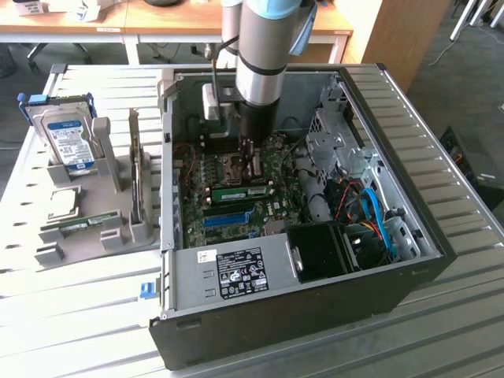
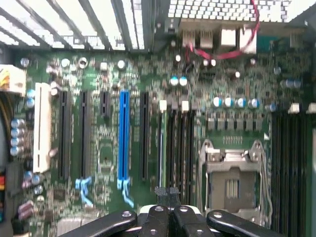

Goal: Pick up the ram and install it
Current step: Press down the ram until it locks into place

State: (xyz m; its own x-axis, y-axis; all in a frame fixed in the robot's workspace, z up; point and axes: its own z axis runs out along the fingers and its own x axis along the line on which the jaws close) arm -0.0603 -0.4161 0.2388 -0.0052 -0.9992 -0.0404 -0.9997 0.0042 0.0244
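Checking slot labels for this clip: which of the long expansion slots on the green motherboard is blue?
The bright blue plastic slot, flanked by black slots. All the others are black, apart from one white slot at the row's end.

Place: a robotics lab or electronics workshop.
Work surface: a ribbed metal table (image 1: 441, 142).
Test piece: an open desktop computer case (image 1: 315, 315) with its motherboard (image 2: 108, 148) bared.
Parts stand: a grey fixture (image 1: 106, 213) holding a hard drive (image 1: 69, 142).
Background: wooden desks (image 1: 157, 20) and a carpeted floor (image 1: 465, 87).
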